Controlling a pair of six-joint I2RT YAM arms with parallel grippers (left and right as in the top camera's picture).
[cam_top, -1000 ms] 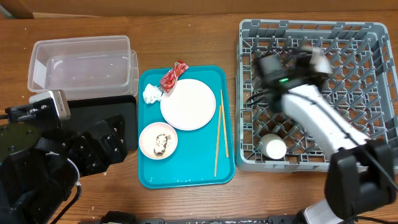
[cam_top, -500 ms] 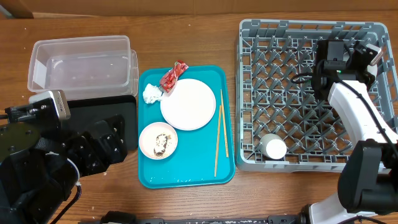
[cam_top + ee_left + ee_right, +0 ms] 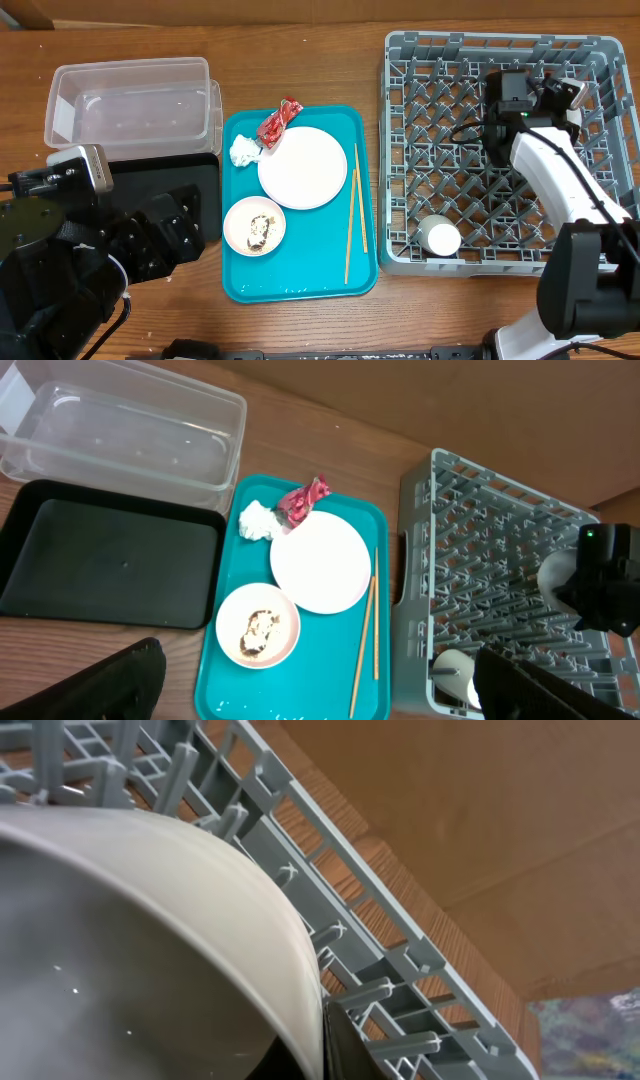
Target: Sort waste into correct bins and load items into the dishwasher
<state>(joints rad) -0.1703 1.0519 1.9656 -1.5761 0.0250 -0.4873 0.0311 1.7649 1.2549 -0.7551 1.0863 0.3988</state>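
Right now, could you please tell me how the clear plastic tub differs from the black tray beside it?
The clear plastic tub is see-through with tall walls; the black tray is opaque and shallow. The tub sits farther back, the tray nearer the front. Both are rectangular, similar in footprint, empty, and left of the teal tray.

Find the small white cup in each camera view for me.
Overhead: small white cup in the lower left corner of the grey dish rack.
Left wrist: small white cup at the bottom edge, same rack corner.
Right wrist: not in it.
Shared landmark: the grey dish rack.
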